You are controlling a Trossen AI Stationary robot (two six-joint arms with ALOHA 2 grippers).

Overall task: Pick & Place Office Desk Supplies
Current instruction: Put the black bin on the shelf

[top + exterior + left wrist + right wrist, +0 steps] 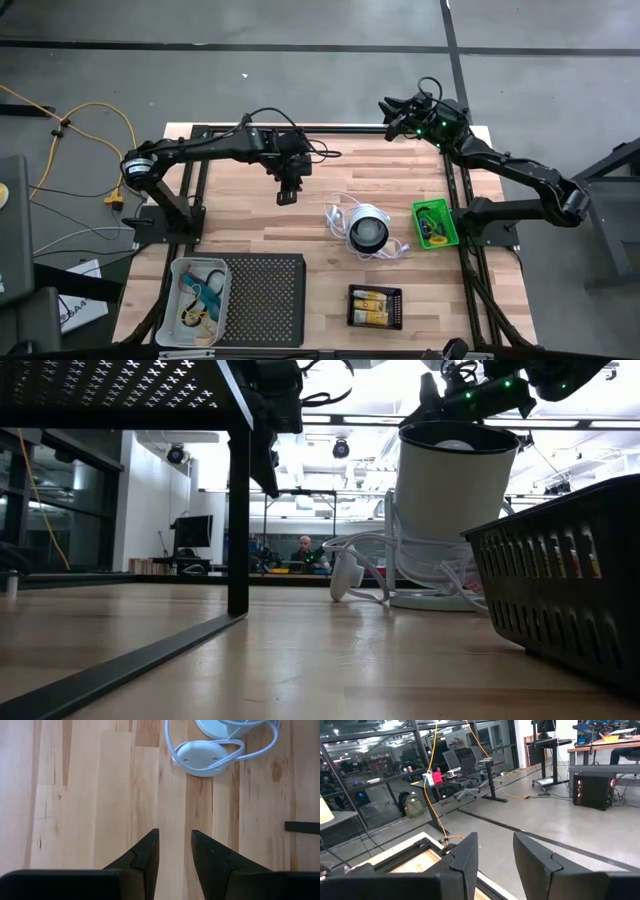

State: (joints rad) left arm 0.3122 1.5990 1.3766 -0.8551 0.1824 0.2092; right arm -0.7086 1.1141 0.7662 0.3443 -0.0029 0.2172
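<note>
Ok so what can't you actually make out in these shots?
- Clear tray, high view: its jumbled contents are too small to tell apart.
- Green tray, high view: the small items inside are too small to identify.
- Black tray, low view: cut off by the picture's edge, and its mesh wall hides most of the yellow packs.
- Right gripper, right wrist view: it faces the room beyond, so no table items show.

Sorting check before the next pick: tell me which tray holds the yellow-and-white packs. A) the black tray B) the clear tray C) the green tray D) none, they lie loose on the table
A: the high view shows the packs lying side by side inside the black tray near the table's front edge.
</note>
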